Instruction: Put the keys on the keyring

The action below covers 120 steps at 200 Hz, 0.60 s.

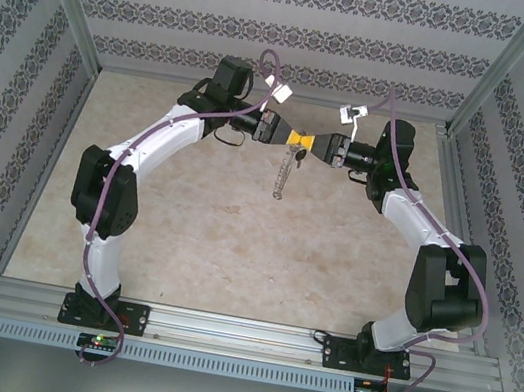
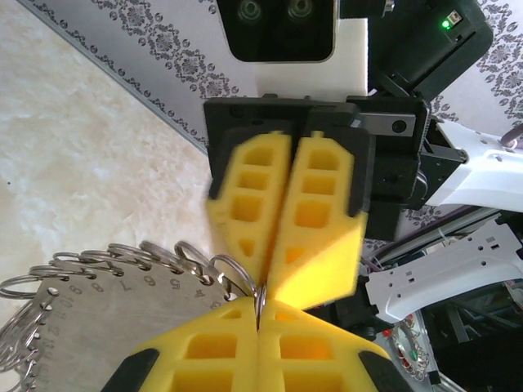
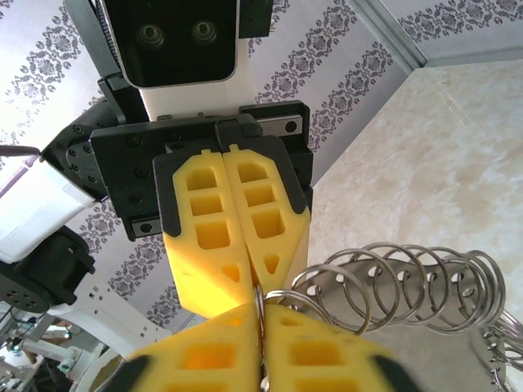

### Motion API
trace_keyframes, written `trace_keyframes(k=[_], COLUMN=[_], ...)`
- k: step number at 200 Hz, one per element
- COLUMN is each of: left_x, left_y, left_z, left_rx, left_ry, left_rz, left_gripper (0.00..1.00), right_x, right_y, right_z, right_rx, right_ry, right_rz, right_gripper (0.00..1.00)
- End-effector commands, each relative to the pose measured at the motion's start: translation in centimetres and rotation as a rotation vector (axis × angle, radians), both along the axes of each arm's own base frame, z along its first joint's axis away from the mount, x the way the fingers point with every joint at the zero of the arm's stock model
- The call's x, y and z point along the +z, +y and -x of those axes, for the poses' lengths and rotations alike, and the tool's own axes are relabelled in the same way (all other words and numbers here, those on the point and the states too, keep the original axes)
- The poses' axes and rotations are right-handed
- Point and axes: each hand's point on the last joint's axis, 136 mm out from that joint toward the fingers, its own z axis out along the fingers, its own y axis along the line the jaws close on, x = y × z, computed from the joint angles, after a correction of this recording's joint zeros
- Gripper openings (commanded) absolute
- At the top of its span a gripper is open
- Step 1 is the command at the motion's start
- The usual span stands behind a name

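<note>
— Beige marbled tabletop [image 1: 222,250], patterned wallpaper [image 1: 270,35] all around. Your grippers?
— My left gripper [image 1: 294,139] and right gripper [image 1: 311,146], tip to tip, both pinch the keyring [image 1: 282,173], hanging at upper centre.

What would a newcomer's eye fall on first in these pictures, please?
The left gripper and the right gripper, both yellow-fingered, meet tip to tip in mid-air over the far part of the table, each pinching a wire loop of the keyring. Its flat body, fringed with silver rings, hangs below them.
</note>
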Motion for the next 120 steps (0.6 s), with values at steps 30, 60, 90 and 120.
trace_keyframes(k=[30, 60, 90, 120], left_x=[2.9, 3.7, 4.3, 4.5], left_y=[-1.2, -1.2, -1.2, -1.3], left_z=[0.1, 0.0, 0.1, 0.0], left_rx=[0.001, 0.005, 0.001, 0.002], left_ry=[-0.084, -0.096, -0.098, -0.097], left_rz=[0.078, 0.095, 0.114, 0.123], left_gripper=[0.0, 0.0, 0.0, 0.0], right_x=[1.1, 1.0, 0.6, 0.7], right_y=[-1.8, -2.5, -2.4, -2.3], right_z=[0.1, 1.0, 1.7, 2.1], right_rx=[-0.065, -0.078, -0.063, -0.052], right_ry=[-0.078, -0.093, -0.099, -0.108], right_rz=[-0.009, -0.009, -0.012, -0.017], right_gripper=[0.42, 0.42, 0.42, 0.42])
